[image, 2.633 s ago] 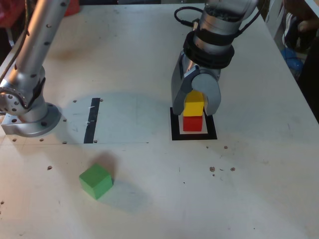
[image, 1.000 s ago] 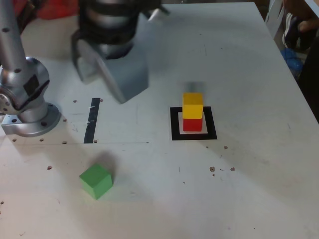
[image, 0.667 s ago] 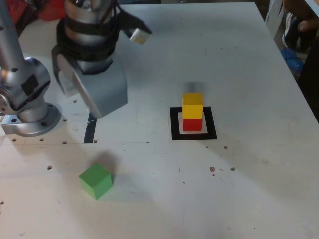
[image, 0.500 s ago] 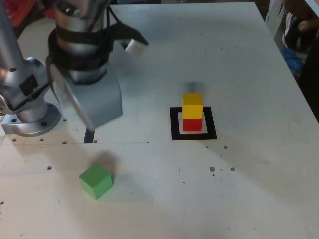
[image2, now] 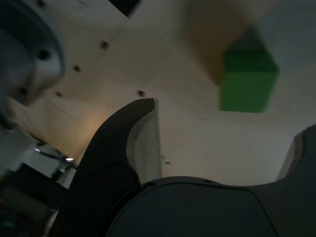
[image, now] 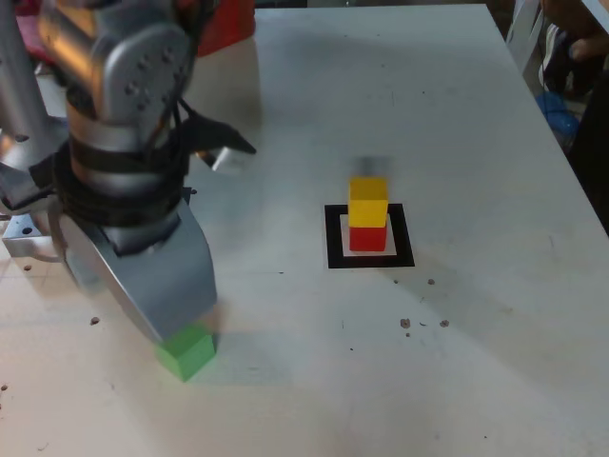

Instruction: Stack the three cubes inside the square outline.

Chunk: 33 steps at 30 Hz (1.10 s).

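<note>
Exterior view: nearest the camera, a green cube (image: pixel 186 352) sits on the white table (image: pixel 476 362), toward the exterior view's left. The gripper (image: pixel 143 286) hangs just above it, jaws spread wide and empty; the wrist view shows the cube (image2: pixel 248 81) between them. Farther back, a yellow cube (image: pixel 368 201) sits stacked on a red cube (image: pixel 367 236) inside the black square outline (image: pixel 334 238).
</note>
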Motion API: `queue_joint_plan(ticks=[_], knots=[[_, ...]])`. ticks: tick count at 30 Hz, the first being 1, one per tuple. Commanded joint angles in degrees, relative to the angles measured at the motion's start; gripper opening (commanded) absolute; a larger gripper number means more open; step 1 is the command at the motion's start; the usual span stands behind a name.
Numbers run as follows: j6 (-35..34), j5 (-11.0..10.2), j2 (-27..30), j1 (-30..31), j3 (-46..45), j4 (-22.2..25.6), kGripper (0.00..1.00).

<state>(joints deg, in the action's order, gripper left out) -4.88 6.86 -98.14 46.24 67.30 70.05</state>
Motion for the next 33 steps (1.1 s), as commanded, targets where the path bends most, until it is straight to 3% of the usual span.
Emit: queue_joint_plan(ticks=[1, 8, 17, 21, 28, 33], knots=[[-1.13, 0.17, -1.77, 0.27, 1.23, -0.53, 0.92], [-6.98, -1.0, -8.32, 0.43, 0.92, -0.95, 0.91], [-7.52, -1.78, -12.65, 0.78, 0.48, -3.59, 0.86], [-7.9, -2.44, -13.28, 0.78, 0.49, -4.05, 0.76], [-8.56, -3.25, -13.46, 0.84, -0.77, -8.38, 0.36], [-8.57, -2.97, -13.48, 0.87, -1.96, -10.83, 0.32]])
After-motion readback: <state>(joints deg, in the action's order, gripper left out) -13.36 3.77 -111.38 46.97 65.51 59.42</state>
